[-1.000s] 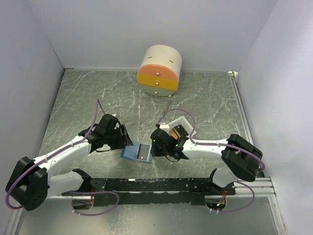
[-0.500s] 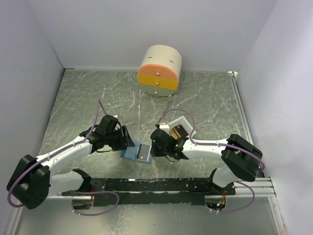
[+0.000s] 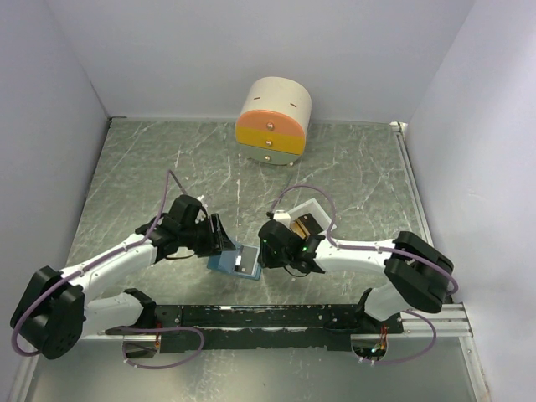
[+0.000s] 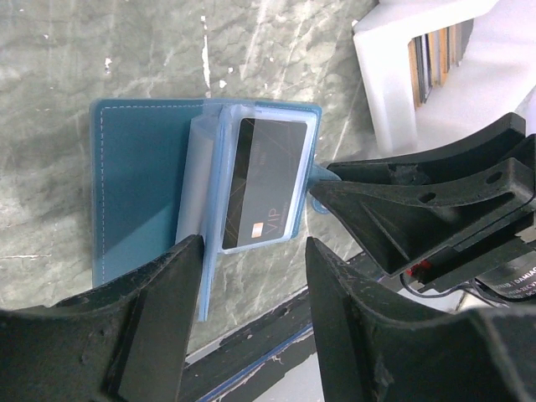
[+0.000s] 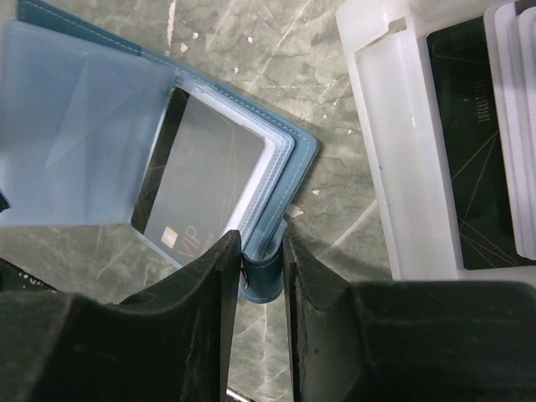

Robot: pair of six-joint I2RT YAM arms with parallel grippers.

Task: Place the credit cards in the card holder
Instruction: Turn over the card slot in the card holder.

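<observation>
Since the earlier frame the left arm (image 3: 126, 251) had crept a little toward the card holder (image 3: 223, 265), which lay open on the desk (image 3: 167, 167), low and centre in the overhead view. The holder's right half also looked paler than before. The right arm (image 3: 352, 251) had hardly shifted.

The right jaws were closed on the holder's small blue tab (image 5: 262, 272) at the bottom centre of the right wrist view, pinning that edge. The left jaws stood apart and empty at the bottom of the left wrist view, straddling the near end of a clear page (image 4: 201, 184) that stood up from the spine.

A black card (image 4: 266, 194) sat in the sleeve just beyond the left jaws. Its long axis ran up the frame, roughly in line with their reach, so the left arm was the nearer one to seat it. Whether it was fully home could not be told.

Spare cards (image 5: 473, 142) waited in the white tray (image 5: 394, 151), right of the holder and closer to the right arm, which was busy holding the tab.
</observation>
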